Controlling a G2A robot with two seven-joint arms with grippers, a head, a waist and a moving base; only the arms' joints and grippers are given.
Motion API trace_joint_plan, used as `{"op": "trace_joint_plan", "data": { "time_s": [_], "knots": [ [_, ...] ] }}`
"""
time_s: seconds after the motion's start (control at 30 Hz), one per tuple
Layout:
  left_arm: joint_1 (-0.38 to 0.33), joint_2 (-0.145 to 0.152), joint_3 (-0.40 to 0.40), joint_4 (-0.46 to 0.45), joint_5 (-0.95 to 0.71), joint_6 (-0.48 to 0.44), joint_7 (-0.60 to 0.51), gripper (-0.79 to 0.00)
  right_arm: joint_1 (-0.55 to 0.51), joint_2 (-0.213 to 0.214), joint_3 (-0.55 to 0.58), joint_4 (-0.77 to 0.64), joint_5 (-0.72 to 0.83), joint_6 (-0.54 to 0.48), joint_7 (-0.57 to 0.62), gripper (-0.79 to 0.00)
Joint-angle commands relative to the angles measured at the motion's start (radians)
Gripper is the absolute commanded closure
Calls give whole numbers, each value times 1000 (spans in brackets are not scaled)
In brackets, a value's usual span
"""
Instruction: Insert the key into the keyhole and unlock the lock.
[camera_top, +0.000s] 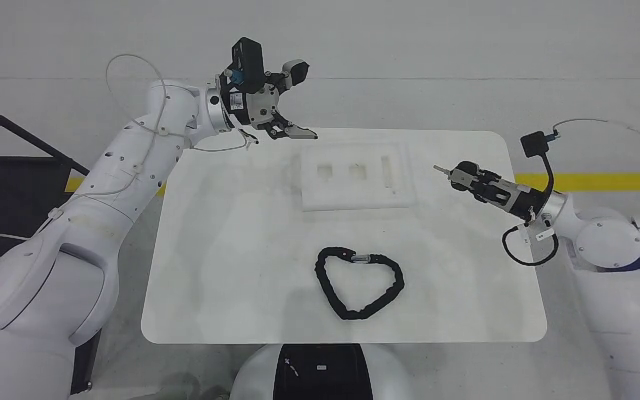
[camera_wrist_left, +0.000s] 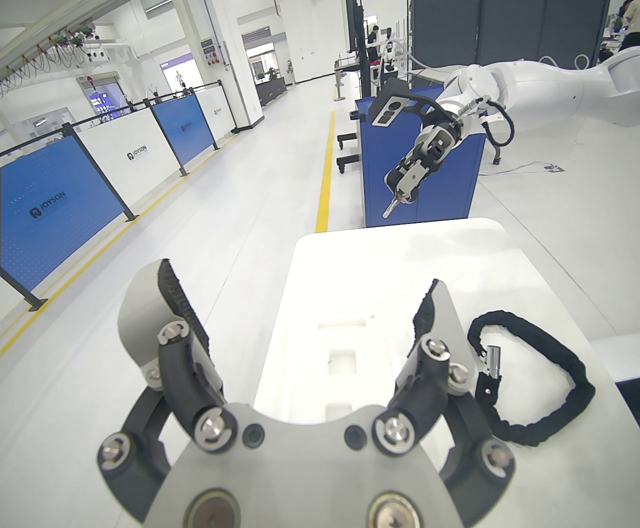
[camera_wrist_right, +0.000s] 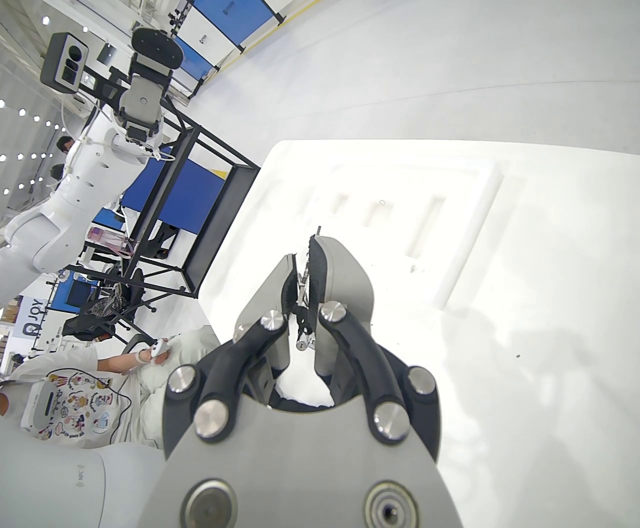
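Right pincer (camera_wrist_right: 302, 260) of mine grips the key (camera_wrist_left: 391, 207) well apart from the lock (camera_wrist_left: 585, 387), my left pincer (camera_wrist_left: 300, 280) gaping empty nearby; insertion and unlocking, I judge, remain.

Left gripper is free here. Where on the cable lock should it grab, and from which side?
Probably the black lock body beside the metal cylinder, where the cable lock closes its loop. It lies flat on the table, so the open left gripper should come from above, leaving the cylinder free for the key in the right gripper.
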Motion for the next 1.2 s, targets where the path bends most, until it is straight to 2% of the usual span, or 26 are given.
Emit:
{"op": "trace_joint_plan", "data": {
  "time_s": [0.0, 0.43, 0.53, 0.83, 1.17],
  "knots": [
    [0, 0, 0, 0, 0, 0, 0, -785, 0, 0, 0, 0, 0, 0, 0, 0],
    [0, 0, 0, 0, 0, 0, 0, -785, 0, 0, 0, 0, 0, 0, 0, 0],
    [30, 0, -5, -58, -8, 21, -62, -785, 0, 0, 0, 0, 0, 0, 0, 0],
    [135, -14, 16, -145, -22, 19, -199, -785, 0, 0, 0, 0, 0, 0, 0, 0],
    [191, -46, 55, -196, 63, 56, -257, -785, 0, 0, 0, 0, 0, 0, 0, 0]
  ]
}}
